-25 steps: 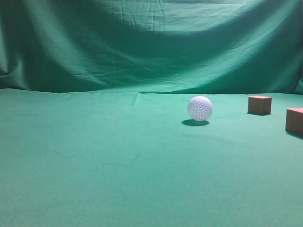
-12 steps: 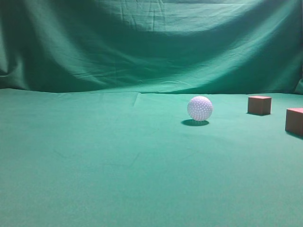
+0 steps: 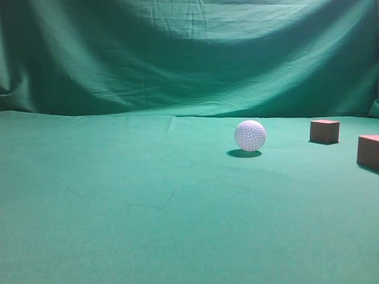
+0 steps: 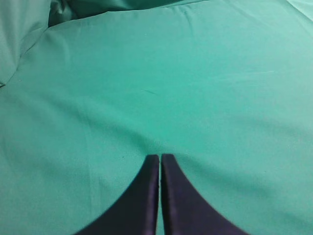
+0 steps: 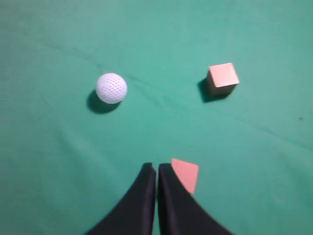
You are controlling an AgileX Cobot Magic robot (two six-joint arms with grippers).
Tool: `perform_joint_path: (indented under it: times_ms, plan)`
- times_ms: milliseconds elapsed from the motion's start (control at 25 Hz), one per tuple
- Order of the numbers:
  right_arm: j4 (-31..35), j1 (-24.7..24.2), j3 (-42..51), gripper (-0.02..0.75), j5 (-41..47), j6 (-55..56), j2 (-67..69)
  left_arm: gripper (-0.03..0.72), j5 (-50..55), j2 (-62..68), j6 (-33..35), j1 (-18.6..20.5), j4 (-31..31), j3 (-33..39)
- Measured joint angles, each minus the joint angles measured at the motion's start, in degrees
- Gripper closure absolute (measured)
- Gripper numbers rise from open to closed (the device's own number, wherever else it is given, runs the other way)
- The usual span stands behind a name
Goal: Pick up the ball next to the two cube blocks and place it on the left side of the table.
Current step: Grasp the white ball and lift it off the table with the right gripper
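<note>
White ball [image 3: 250, 135] on green table [image 3: 118, 225], two cube blocks [image 3: 325, 131] rightward (well apart), left gripper [image 4: 160, 157] and right gripper [image 5: 157, 167] clenched, empty.

Ball [image 3: 250, 135]: white, with a dimpled dot pattern over its whole surface. 2 cube blocks [image 3: 324, 131] [image 3: 368, 151]: plain reddish-brown, paler orange-pink on top faces. Counter [image 3: 148, 201]: plain green cloth. Backdrop [image 3: 177, 53]: matching green cloth. Jaws: plain black.

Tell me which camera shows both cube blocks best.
The right wrist view: one cube block is whole, the other partly hidden behind the right gripper. The exterior view crops the nearer one at its edge; the left wrist view shows neither.
</note>
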Motion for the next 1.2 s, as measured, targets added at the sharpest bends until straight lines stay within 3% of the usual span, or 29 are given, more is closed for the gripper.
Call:
perform_joint_path:
  times_ms: [80,120,160,320,520,600,800,880,1000,1120,1200]
  plan:
    - [0.0,2.5,-2.7,0.738,-0.5,-0.2,5.5,0.688,0.0,0.0,0.0,0.0,0.0,0.0]
    - [0.0,3.5,-4.1,0.689,-1.0,-0.3,8.4,0.688,0.0,0.0,0.0,0.0,0.0,0.0]
    - [0.0,4.3,-5.3,0.689,-2.0,-0.5,11.3,0.688,0.0,0.0,0.0,0.0,0.0,0.0]
    - [2.8,5.2,-8.9,0.489,-5.1,-0.5,21.5,0.688,0.0,0.0,0.0,0.0,0.0,0.0]
    - [9.0,5.2,-13.6,0.165,-5.7,-2.3,31.4,0.688,0.0,0.0,0.0,0.0,0.0,0.0]
    - [11.0,5.2,-15.6,0.106,-5.7,-4.8,34.8,0.688,0.0,0.0,0.0,0.0,0.0,0.0]
    - [13.1,5.2,-19.6,0.121,-7.2,-9.6,41.4,0.688,0.0,0.0,0.0,0.0,0.0,0.0]
    - [13.1,5.2,-20.8,0.199,-7.5,-10.4,43.9,0.688,0.0,0.0,0.0,0.0,0.0,0.0]
    - [13.2,5.2,-22.3,0.184,-7.6,-10.9,46.9,0.688,0.0,0.0,0.0,0.0,0.0,0.0]
    - [13.3,5.2,-23.7,0.291,-8.0,-11.1,47.9,0.688,0.0,0.0,0.0,0.0,0.0,0.0]
    - [13.3,5.2,-25.1,0.404,-7.0,-11.2,48.3,0.688,0.0,0.0,0.0,0.0,0.0,0.0]
